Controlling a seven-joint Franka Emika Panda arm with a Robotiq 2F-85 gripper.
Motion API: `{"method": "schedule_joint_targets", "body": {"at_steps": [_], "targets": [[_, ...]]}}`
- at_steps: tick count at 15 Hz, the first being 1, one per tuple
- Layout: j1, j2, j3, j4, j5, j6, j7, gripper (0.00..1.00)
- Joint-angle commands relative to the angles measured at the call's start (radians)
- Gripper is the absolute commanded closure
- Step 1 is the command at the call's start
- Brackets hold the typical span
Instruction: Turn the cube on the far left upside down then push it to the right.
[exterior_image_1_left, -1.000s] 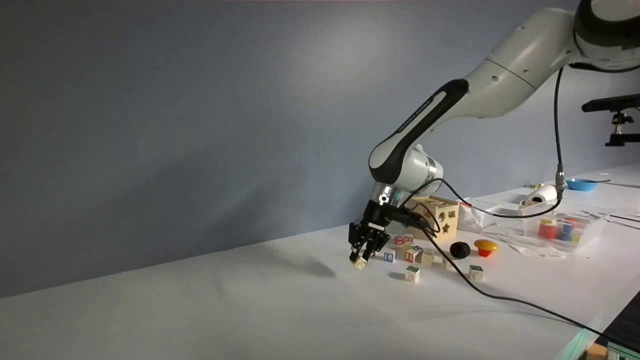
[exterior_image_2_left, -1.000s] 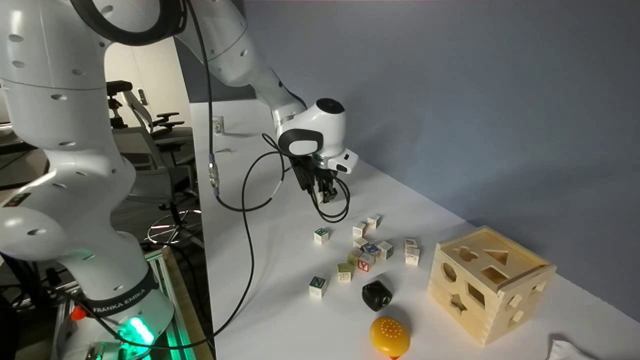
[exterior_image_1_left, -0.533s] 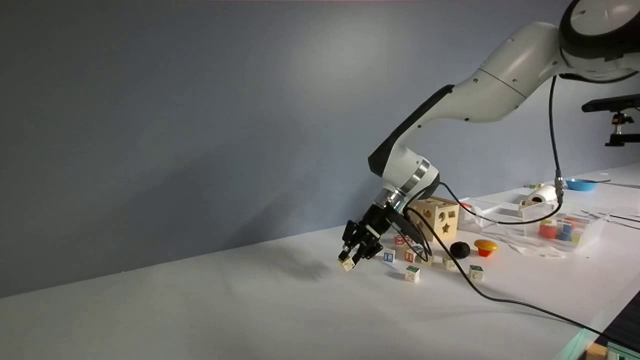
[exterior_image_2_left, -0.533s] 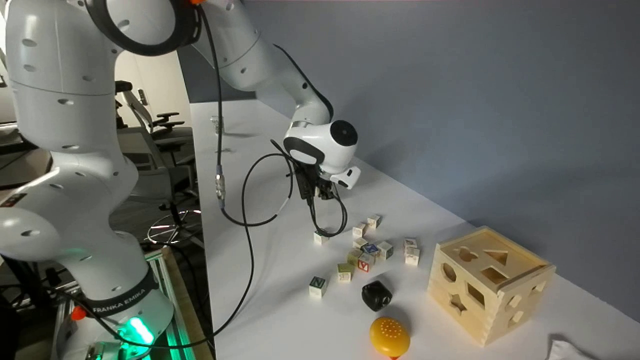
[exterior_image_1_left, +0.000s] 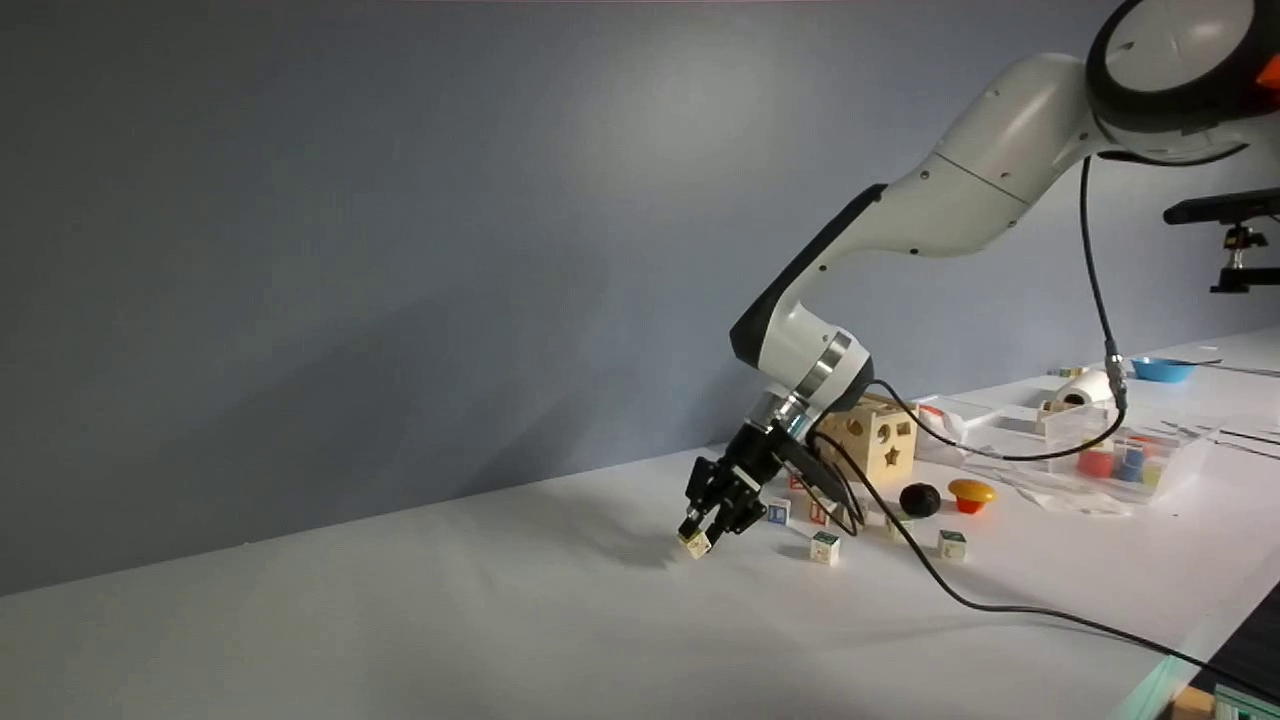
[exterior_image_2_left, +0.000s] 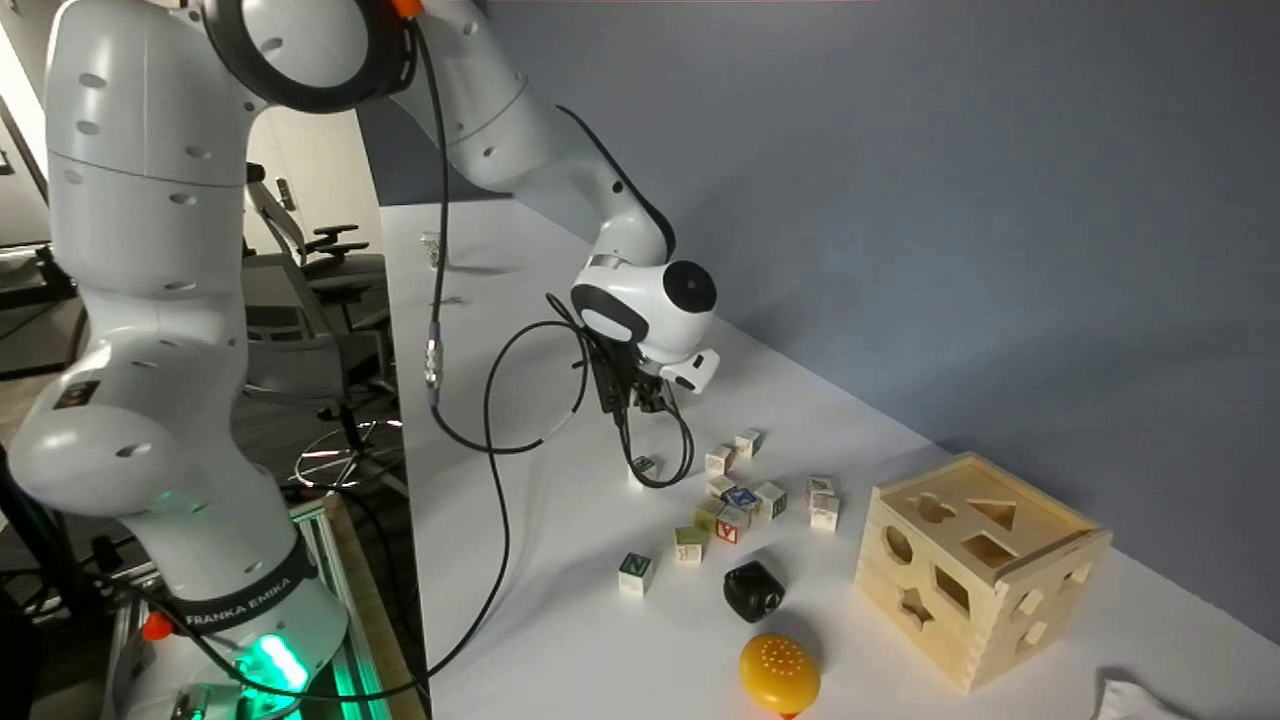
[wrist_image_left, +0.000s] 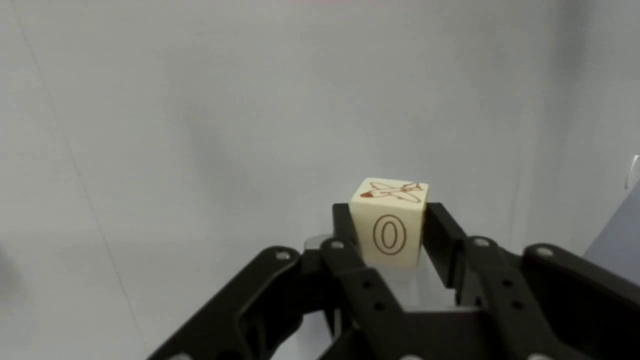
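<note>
The pale cream cube (wrist_image_left: 390, 195) sits between my fingertips in the wrist view, a brown 0 on its near face and a plane drawing on its upper face. My gripper (wrist_image_left: 388, 225) is shut on it, one finger pressed to each side. In an exterior view the cube (exterior_image_1_left: 696, 544) looks tilted at the tips of my slanted gripper (exterior_image_1_left: 708, 528), low over or touching the white table; I cannot tell which. In an exterior view my gripper (exterior_image_2_left: 640, 395) and its cables hide most of the cube.
Several letter cubes (exterior_image_2_left: 730, 522) lie loose near the gripper, one (exterior_image_1_left: 825, 547) close by. A black piece (exterior_image_2_left: 753, 591), a yellow piece (exterior_image_2_left: 780, 673) and the tan wooden box (exterior_image_2_left: 985, 570) stand farther off. The wall (exterior_image_1_left: 400, 300) runs behind the table. A cable (exterior_image_1_left: 960, 590) hangs from the arm.
My gripper has tilted further and carried the held cube left in an exterior view, then lower toward the table. The loose cubes have not moved.
</note>
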Motion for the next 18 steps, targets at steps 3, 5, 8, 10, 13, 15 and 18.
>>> {"method": "schedule_joint_targets", "body": {"at_steps": [3, 5, 8, 10, 13, 15, 18], "targets": [[0.113, 0.004, -0.07, -0.007, 0.015, 0.117, -0.031, 0.85], [0.133, 0.008, -0.077, -0.01, -0.001, 0.157, -0.029, 0.85], [0.152, 0.015, -0.08, -0.017, -0.018, 0.21, -0.027, 0.85], [0.146, 0.021, -0.065, -0.02, -0.025, 0.233, -0.026, 0.85], [0.151, 0.02, -0.067, -0.022, -0.033, 0.245, -0.026, 0.85], [0.155, 0.02, -0.071, -0.026, -0.047, 0.252, -0.021, 0.5], [0.16, 0.023, -0.078, -0.036, -0.079, 0.279, -0.012, 0.21]]}}
